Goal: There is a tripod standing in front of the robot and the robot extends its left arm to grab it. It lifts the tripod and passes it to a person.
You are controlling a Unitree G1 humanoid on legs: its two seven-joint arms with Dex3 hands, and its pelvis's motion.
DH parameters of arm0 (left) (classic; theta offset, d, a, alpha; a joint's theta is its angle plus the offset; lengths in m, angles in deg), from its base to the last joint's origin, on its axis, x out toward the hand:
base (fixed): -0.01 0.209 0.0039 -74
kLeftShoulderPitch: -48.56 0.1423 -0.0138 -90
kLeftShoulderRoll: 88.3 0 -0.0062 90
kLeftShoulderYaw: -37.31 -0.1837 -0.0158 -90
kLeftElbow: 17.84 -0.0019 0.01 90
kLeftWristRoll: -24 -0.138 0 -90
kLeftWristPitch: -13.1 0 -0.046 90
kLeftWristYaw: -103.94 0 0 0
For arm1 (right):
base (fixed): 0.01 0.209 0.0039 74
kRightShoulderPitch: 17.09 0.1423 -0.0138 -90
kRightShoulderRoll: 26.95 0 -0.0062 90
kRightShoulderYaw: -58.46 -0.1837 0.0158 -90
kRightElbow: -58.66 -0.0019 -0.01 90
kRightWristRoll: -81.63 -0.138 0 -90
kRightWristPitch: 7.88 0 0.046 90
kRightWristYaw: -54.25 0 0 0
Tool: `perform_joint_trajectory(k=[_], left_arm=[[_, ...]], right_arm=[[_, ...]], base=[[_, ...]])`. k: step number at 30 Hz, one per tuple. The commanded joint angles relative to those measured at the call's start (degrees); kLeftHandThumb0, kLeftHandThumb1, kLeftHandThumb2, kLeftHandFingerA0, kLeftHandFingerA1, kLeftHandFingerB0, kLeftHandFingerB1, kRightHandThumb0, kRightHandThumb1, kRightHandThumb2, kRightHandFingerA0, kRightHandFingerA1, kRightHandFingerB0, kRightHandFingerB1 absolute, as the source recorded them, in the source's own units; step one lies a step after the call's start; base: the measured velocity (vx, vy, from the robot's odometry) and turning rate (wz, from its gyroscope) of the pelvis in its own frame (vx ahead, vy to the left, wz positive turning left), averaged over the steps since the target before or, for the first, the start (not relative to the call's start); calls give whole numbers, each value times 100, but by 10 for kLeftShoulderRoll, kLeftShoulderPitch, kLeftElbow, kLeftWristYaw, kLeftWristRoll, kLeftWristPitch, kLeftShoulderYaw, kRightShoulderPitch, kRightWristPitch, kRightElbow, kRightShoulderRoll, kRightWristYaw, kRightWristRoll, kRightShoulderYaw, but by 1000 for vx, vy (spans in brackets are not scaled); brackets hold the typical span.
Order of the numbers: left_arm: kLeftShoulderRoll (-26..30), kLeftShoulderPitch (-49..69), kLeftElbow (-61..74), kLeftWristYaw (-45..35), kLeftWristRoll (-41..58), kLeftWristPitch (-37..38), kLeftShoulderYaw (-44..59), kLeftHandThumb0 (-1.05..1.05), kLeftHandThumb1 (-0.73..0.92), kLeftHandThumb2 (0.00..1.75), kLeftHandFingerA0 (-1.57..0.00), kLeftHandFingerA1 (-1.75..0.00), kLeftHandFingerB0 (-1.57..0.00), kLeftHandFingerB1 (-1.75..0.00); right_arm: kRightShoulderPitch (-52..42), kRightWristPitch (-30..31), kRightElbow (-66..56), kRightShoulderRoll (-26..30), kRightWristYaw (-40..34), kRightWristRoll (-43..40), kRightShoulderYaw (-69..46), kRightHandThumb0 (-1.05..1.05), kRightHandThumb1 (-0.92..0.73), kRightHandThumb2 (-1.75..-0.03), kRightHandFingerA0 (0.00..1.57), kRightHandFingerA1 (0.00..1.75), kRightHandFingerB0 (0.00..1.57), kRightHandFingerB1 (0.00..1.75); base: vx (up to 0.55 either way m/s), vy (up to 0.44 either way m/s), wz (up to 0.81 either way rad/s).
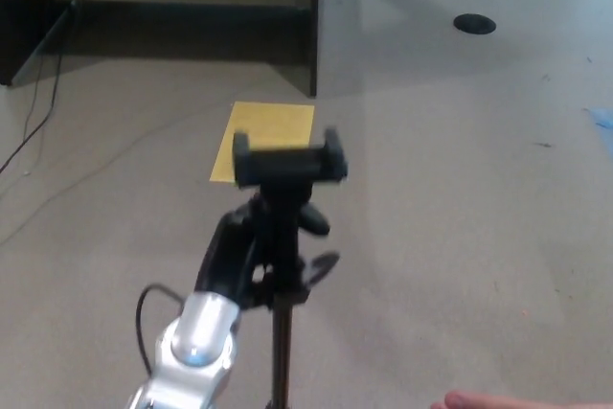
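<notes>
One tripod (283, 237), matte black with a boxy clamp head, centre frame; we see our left hand (233, 258) wrapped closed around its neck, silver rounded wrist below. Behind the tripod, a flat yellow rectangular sheet (271, 131) on speckled grey floor (450, 198). Lower right of the tripod, a person's fingertips (479, 400).

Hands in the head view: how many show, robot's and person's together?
2: the robot's left hand gripping the tripod below its clamp, and a person's fingertips at the bottom right edge. The right hand isn't visible.
</notes>
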Motion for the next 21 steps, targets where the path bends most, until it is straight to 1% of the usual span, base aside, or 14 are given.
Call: perform_joint_trajectory(k=[1, 2, 3, 6, 8, 9, 10, 11, 12, 14, 17, 18, 20, 21], left_arm=[[-18, -77, 41, 18, -1, -41, 8, -12, 66, 56, -67, -175, -48, -174], [-20, -86, 45, 19, -5, -47, 6, -12, 66, 56, -67, -175, -48, -174], [-20, -97, 36, 18, -9, -25, 2, -9, 66, 55, -67, -175, -48, -174], [-33, -140, 38, 14, -8, -48, -5, -13, 66, 55, -67, -175, -48, -175], [-41, -154, 35, 10, -3, -42, -9, -18, 64, 56, -72, -175, -52, -173], [-45, -162, 33, 9, -3, -39, -11, -18, 64, 56, -72, -175, -52, -173], [-51, -169, 27, 9, -6, -21, -18, -18, 64, 56, -73, -175, -52, -174], [-56, -173, 28, 11, -5, -26, -20, -20, 63, 56, -74, -175, -53, -174], [-64, -178, 33, 15, -13, -36, -31, -29, 62, 56, -73, -175, -56, -173], [-81, -186, 45, 19, -23, -56, -50, -31, 62, 56, -74, -175, -57, -173], [-105, -188, 64, 7, -7, -79, -67, -28, 63, 54, -74, -175, -54, -175], [-109, -189, 61, 12, -15, -68, -79, -26, 64, 53, -72, -175, -53, -174], [-120, -192, 65, 20, -19, -69, -95, -25, 62, 55, -73, -175, -54, -174], [-143, -192, 75, 22, -18, -73, -116, -27, 62, 55, -73, -175, -54, -174]], right_arm=[[-3, -3, 0, 10, 2, -4, -1, -74, -77, -64, 45, 36, 32, 32], [-3, -2, 0, 11, 2, -3, -1, -74, -77, -64, 45, 36, 32, 32], [-3, -1, 1, 11, 2, -3, -1, -75, -77, -64, 44, 35, 32, 32], [-4, -4, 1, 12, -1, -2, -1, -73, -77, -64, 45, 36, 32, 32], [-5, -5, 0, 12, 0, -3, -2, -72, -77, -64, 45, 36, 33, 32], [-5, -5, -1, 12, 0, -3, -2, -72, -77, -64, 45, 36, 33, 32], [-6, -5, -1, 12, 2, -6, -4, -72, -77, -64, 45, 36, 33, 32], [-5, -5, -2, 12, 1, -4, -3, -72, -77, -64, 45, 36, 33, 32], [-5, -3, -3, 12, 0, -3, -2, -74, -78, -64, 46, 36, 33, 32], [-3, 0, -5, 13, -2, 1, 1, -74, -78, -64, 45, 36, 33, 32], [2, -1, -2, 10, 4, -5, -2, -74, -77, -64, 45, 35, 33, 32], [2, -3, -2, 9, 7, -8, -4, -74, -77, -64, 45, 35, 34, 32], [2, -1, -4, 11, 4, -4, -2, -74, -77, -64, 45, 35, 33, 32], [3, 3, -4, 11, 1, -2, -1, -75, -77, -64, 46, 35, 34, 32]], base=[[0, 0, 0], [0, 0, 0], [0, 0, 0], [0, 0, 0], [0, 0, 0], [0, 0, 0], [0, 0, 0], [0, 0, 0], [0, 0, 0], [0, 0, 0], [0, 0, 0], [0, 0, 0], [0, 0, 0], [0, 0, 0]])
